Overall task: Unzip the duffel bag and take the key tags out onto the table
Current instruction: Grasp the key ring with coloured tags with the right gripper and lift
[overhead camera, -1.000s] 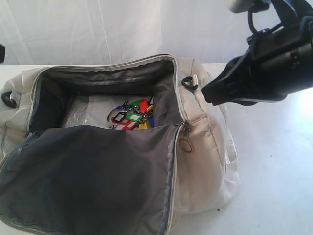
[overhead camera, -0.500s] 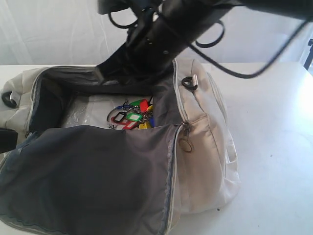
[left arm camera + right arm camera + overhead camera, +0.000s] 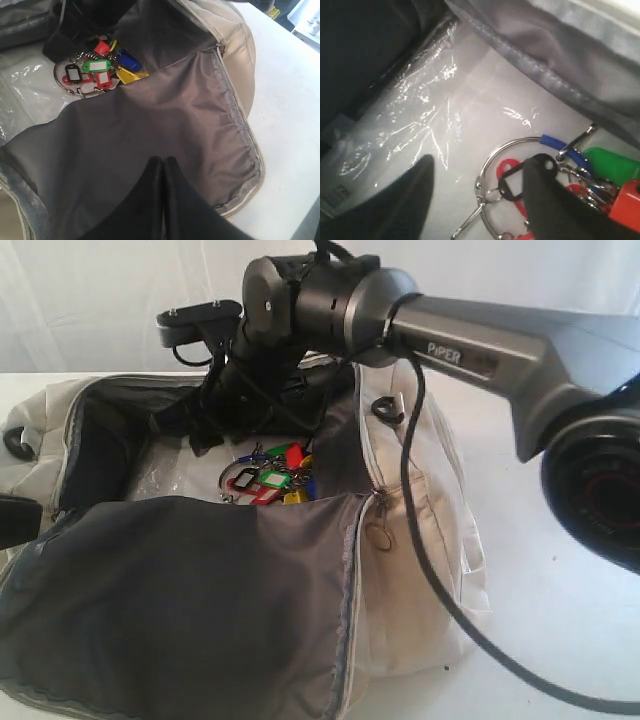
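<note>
Right wrist view: the right claw (image 3: 482,167) was found inside the duffel bag (image 3: 555,55), its two dark fingers set well apart and nothing clamped between them. The key tags (image 3: 612,162) were observed on the bag floor, below and just beyond one finger; green, red and blue tags were noted there. A large metal ring (image 3: 492,152) of the bunch was seen in the gap between the fingers. Whether that finger was touching the bunch could not be determined. Clear plastic film (image 3: 420,105) was noted on the floor under and beside the other finger.

Exterior view: the bag was recorded unzipped, lying on the table (image 3: 570,570), with its grey lining flap (image 3: 180,610) folded outward on the camera side of the right claw. The tags were seen just beside that claw's tip, inside the opening. A zipper pull (image 3: 378,532) was noted hanging at the corner of the opening, well clear of the claw.

Left wrist view: the left claw (image 3: 162,162) was found with its fingers pressed fully together, and nothing was seen between them. It was positioned over the grey flap; whether it touched the flap could not be told. The key tags were located ahead of this claw, beyond the flap's edge, inside the bag and not on the table.
</note>
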`<state>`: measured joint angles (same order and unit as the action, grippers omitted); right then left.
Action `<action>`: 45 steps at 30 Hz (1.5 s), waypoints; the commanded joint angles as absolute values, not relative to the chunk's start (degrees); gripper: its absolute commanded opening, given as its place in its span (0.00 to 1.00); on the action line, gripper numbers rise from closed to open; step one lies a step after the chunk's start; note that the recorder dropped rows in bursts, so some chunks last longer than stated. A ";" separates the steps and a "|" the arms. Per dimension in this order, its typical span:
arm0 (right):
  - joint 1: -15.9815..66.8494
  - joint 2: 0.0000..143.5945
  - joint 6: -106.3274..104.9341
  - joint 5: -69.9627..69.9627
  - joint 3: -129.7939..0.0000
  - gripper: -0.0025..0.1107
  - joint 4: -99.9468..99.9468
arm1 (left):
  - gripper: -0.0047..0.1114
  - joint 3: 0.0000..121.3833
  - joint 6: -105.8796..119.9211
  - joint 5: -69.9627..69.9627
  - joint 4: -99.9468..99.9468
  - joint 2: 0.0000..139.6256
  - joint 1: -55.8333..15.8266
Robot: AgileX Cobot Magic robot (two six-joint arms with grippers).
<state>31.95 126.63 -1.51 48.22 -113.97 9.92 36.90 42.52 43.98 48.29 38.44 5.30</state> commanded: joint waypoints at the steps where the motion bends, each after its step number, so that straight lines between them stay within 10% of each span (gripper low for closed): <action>1: 31.92 130.20 -1.04 49.65 -114.84 0.69 9.97 | 0.04 36.76 42.00 44.25 48.97 38.03 4.85; 8: 31.92 135.58 -1.04 53.32 -114.84 0.63 8.98 | 0.04 36.76 42.03 44.25 48.97 38.14 4.85; 13: 31.92 136.58 -1.91 59.96 -114.83 0.02 6.48 | 0.04 36.76 42.03 43.53 48.97 38.14 4.85; 45: 31.92 115.79 -5.59 54.92 -114.72 0.02 2.37 | 0.04 36.76 42.03 43.42 48.97 38.14 4.85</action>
